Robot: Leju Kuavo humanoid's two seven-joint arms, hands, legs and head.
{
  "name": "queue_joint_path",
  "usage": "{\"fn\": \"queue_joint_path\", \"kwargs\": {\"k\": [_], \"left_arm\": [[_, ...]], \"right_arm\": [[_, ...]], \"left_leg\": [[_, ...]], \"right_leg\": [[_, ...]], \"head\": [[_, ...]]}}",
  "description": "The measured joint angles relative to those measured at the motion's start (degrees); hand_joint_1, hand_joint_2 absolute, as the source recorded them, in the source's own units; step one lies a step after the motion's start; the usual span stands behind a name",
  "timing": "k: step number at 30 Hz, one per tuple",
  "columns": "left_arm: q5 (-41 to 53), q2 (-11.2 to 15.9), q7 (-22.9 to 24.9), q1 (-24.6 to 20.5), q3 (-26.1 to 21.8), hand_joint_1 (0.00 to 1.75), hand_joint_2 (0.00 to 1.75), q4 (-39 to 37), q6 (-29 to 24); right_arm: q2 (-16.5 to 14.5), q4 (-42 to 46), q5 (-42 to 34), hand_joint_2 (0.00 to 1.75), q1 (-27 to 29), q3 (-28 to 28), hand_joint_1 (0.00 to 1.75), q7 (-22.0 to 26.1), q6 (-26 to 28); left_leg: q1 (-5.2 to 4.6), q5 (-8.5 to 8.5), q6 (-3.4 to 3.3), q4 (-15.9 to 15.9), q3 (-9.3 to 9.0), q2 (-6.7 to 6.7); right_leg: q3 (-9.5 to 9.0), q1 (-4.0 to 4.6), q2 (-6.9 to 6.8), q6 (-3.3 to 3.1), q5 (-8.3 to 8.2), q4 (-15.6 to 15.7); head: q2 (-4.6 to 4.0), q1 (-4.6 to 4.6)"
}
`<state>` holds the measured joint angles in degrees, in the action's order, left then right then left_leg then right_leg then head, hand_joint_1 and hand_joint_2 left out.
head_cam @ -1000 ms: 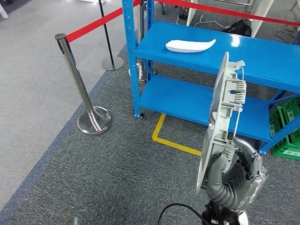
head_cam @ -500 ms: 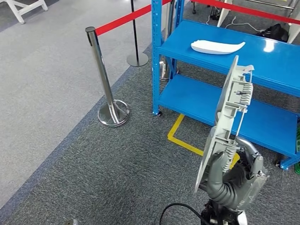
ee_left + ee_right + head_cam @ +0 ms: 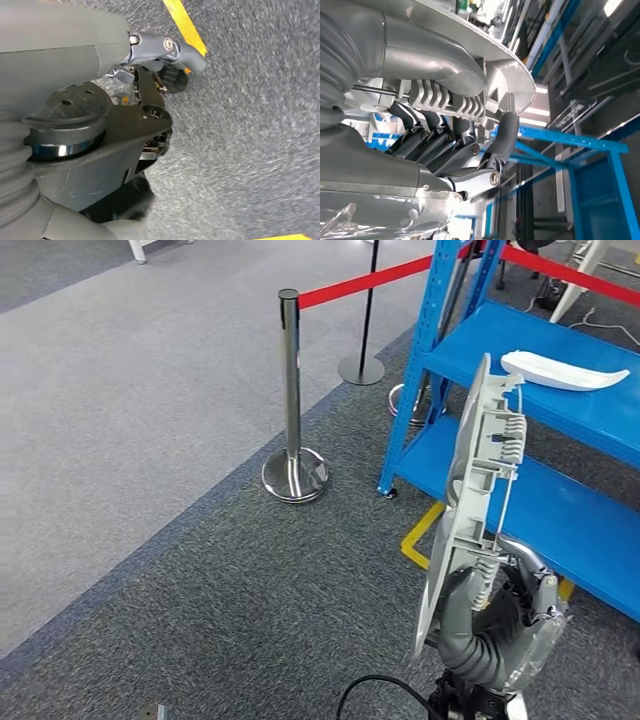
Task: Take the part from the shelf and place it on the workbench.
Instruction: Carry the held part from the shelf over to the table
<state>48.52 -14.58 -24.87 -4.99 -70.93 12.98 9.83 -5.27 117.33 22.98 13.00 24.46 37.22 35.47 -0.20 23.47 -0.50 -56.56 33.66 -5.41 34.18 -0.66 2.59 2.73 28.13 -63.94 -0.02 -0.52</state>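
From the head view, open grey floor [image 3: 113, 370] fills the 9 to 12 o'clock side, and a darker carpet [image 3: 249, 610] runs across the lower half. A chrome stanchion [image 3: 292, 400] stands near 12 o'clock, carrying a red belt [image 3: 362, 282] toward the blue shelf [image 3: 528, 500] at 2 o'clock. Yellow floor tape [image 3: 416, 537] lies just beside the shelf's corner foot. A white curved piece [image 3: 562, 370] rests on the shelf's upper level. A black cable [image 3: 377, 683] loops at 6 o'clock.

The part [image 3: 472, 490] (a grey disc-like casting with ribs) stands nearly upright at 4 o'clock, clear of the shelf, grasped at its lower end by the right hand [image 3: 494, 625].

In the left wrist view, the left hand [image 3: 158, 90] hangs over the carpet with fingers curled inward, nothing in them.

In the right wrist view, the right hand's thumb lies on the part's [image 3: 471, 60] rim side and its dark fingers [image 3: 433, 142] press the ribbed back.
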Motion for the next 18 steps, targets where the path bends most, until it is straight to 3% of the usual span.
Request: {"fn": "queue_joint_path", "kwargs": {"k": [2, 3, 5, 7, 9, 11, 12, 13, 14, 16, 18], "left_arm": [[0.0, -0.1, 0.0, -0.1, 0.0, 0.0, 1.75, 0.0, 0.0], [0.0, -0.1, 0.0, -0.1, 0.0, 0.0, 1.75, 0.0, -0.1], [0.0, -0.1, 0.0, 0.1, 0.0, 0.0, 1.75, 0.0, -0.1], [0.0, -0.1, 0.0, 0.0, 0.0, 0.0, 1.75, 0.0, -0.2], [-0.1, -0.2, 0.0, -0.1, 0.0, 0.0, 1.75, 0.0, -0.2], [-0.1, -0.2, 0.0, -0.1, 0.0, 0.0, 1.75, 0.0, -0.2], [-0.2, -0.1, 0.0, 0.0, 0.0, 0.0, 1.75, 0.0, -0.2], [-0.2, -0.1, 0.0, 0.0, 0.0, 0.0, 1.75, 0.0, -0.2], [-0.2, -0.1, 0.0, 0.1, 0.0, 0.0, 1.75, 0.0, -0.2], [-0.2, -0.1, 0.0, -0.1, 0.0, 0.0, 1.75, 0.0, -0.2], [-0.2, -0.2, 0.0, -0.2, 0.0, 0.0, 1.75, 0.0, -0.2]], "right_arm": [[0.0, 0.0, 0.0, 1.75, 0.0, 0.0, 1.75, 0.0, 0.0], [0.0, 0.0, 0.0, 1.75, 0.0, 0.0, 1.75, 0.0, 0.0], [0.0, 0.0, 0.0, 1.75, 0.0, 0.1, 1.75, 0.0, 0.0], [0.0, 0.0, 0.1, 1.75, -0.1, 0.1, 1.75, 0.0, 0.0], [0.0, 0.0, 0.1, 1.75, 0.0, 0.1, 1.75, 0.0, 0.0], [0.0, 0.0, 0.1, 1.75, 0.0, 0.0, 1.75, 0.0, 0.0], [0.0, 0.0, 0.1, 1.75, 0.0, 0.0, 1.75, 0.0, 0.0], [0.0, 0.0, 0.1, 1.75, 0.0, 0.0, 1.75, 0.0, 0.0], [0.0, 0.0, 0.1, 1.75, 0.0, 0.0, 1.75, 0.0, 0.0], [0.0, 0.0, 0.1, 1.75, 0.0, 0.1, 1.75, 0.0, 0.0], [0.0, 0.0, 0.2, 1.75, 0.0, 0.1, 1.75, 0.1, 0.0]], "left_leg": [[-0.01, -0.19, 0.53, -0.2, 0.4, -1.25], [0.05, -0.38, 0.92, -0.2, 0.7, -1.82], [0.27, -0.63, 1.65, -0.2, 1.19, -2.43], [0.11, 0.91, 2.24, -2.4, 2.46, -0.09], [0.03, 4.61, 2.74, -9.1, 5.77, 3.33], [0.25, 7.19, 3.09, -15.9, 9.02, 4.51], [0.35, 7.02, 3.2, -16.8, 9.42, 4.69], [0.44, 5.87, 3.27, -15.6, 8.66, 4.9], [0.51, 4.01, 3.31, -12.3, 6.79, 5.51], [0.44, 1.11, 3.14, -4.4, 2.33, 8.16], [0.18, 0.51, 2.35, -0.7, 0.47, 9.43]], "right_leg": [[-2.21, -0.27, 2.39, -0.07, -1.33, 4.8], [-2.39, -0.26, 2.71, -0.16, -1.21, 5.4], [-2.46, -0.23, 1.45, -0.62, -1.53, 5.6], [-2.59, -0.34, -0.21, -1.29, -1.8, 5.9], [-2.59, -0.26, -2.0, -1.65, -1.8, 6.0], [-2.53, -0.16, -3.8, -1.74, -1.74, 6.0], [-2.53, -0.16, -4.65, -1.73, -1.71, 6.0], [-2.57, -0.16, -5.44, -1.67, -1.66, 6.0], [-2.68, -0.18, -6.2, -1.56, -1.57, 5.9], [-2.9, 0.09, -7.41, -1.06, -1.22, 5.8], [-3.18, 0.49, -8.46, -0.45, -0.89, 5.8]], "head": [[0.0, 0.03], [0.0, 0.05], [0.0, 0.05], [0.0, 0.49], [0.0, 0.97], [0.0, 1.03], [0.0, 1.04], [0.0, 1.04], [0.0, 1.05], [0.0, 1.12], [0.0, 1.0]]}}
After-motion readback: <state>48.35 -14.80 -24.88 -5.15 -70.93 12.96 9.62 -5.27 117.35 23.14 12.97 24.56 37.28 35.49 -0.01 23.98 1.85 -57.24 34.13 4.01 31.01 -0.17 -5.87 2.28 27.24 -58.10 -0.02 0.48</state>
